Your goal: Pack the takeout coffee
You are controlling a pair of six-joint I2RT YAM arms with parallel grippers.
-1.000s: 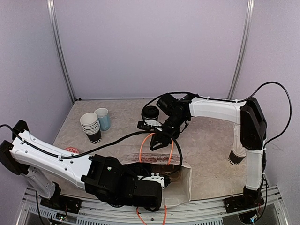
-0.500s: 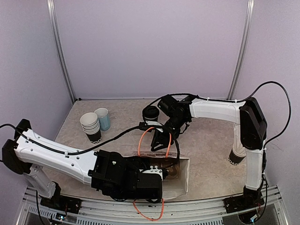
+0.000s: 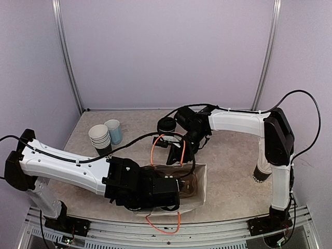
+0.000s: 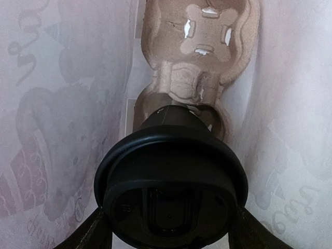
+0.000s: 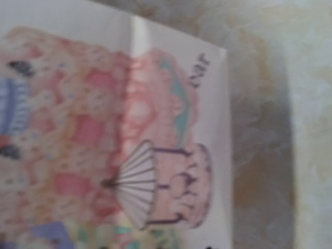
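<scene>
Both arms share one build. The left arm (image 3: 62, 166) and the right arm (image 3: 238, 120) have smooth white shell links set between bulky matte-black joint housings. A thin black cable (image 3: 301, 91) arcs off the right elbow, and a second cable (image 3: 124, 147) trails from the left arm. The left pincer (image 3: 179, 189) and right pincer (image 3: 179, 151) are black, as are the bases (image 3: 265, 225)
</scene>
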